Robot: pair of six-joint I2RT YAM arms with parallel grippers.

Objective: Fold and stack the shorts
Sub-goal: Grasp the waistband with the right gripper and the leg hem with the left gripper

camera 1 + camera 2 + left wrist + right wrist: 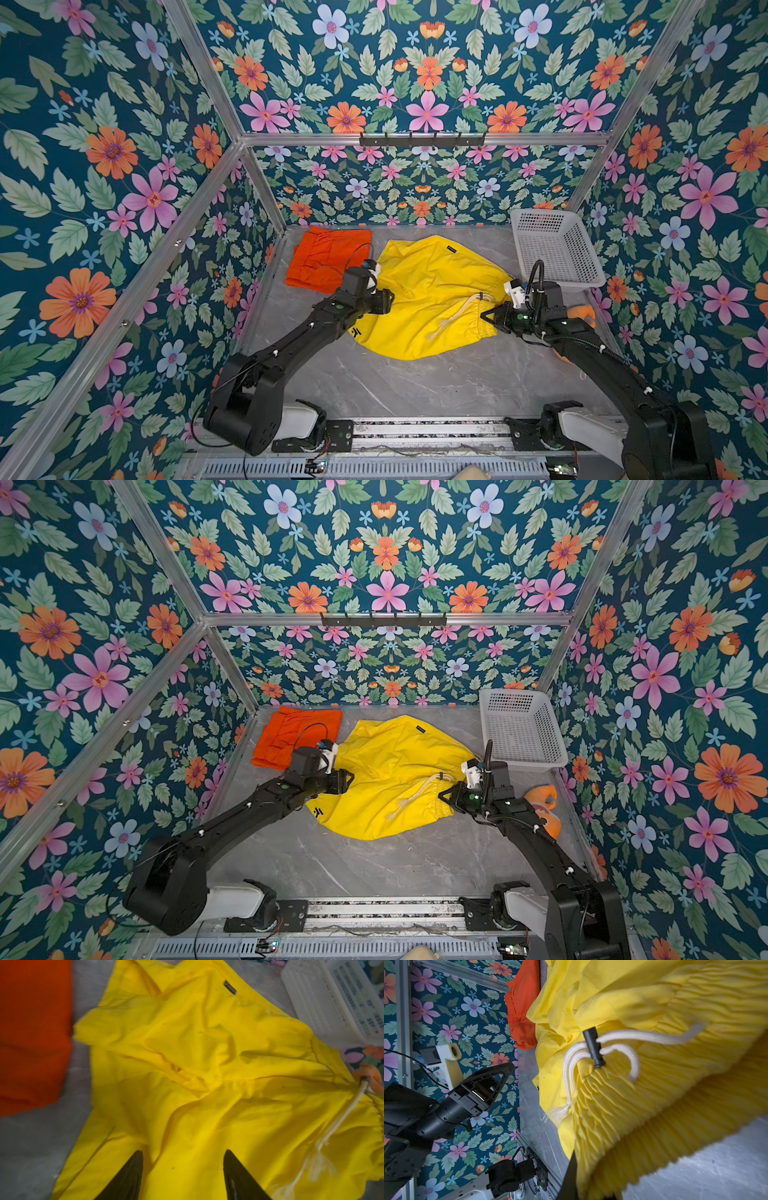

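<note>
Right wrist view: yellow shorts (612, 991), gathered elastic waistband (664, 1095) right at the right gripper (487, 316). Jaws brought together, ribbed band bunched against the one finger in shot; judged a clamp on the waistband edge. Whitish drawstring (623, 1035) and black cord stopper (592, 1047) just ahead of that hold, loose on the cloth.

Left wrist view: left gripper (183, 1152), fingers apart, only yellow cloth lying below the gap, no hold taken. Leg panels spread ahead of it; waistband and drawstring off toward the opposite hand.

In both top views: garment crumpled and unfolded on the grey table (415, 386), between the two hands. Long axis from the right gripper's hold across to the leg hems by the left gripper. Right hand nearer the waistband, left hand nearer the hems.

Orange shorts (328, 257): flat folded packet just beyond the left gripper, beside the yellow pair.

White basket (540, 226) beyond the right gripper. Orange plush toy (540, 800) behind the right wrist.

Next move, as judged: a matching hem-side hold by the left hand, then a fold across that axis.
</note>
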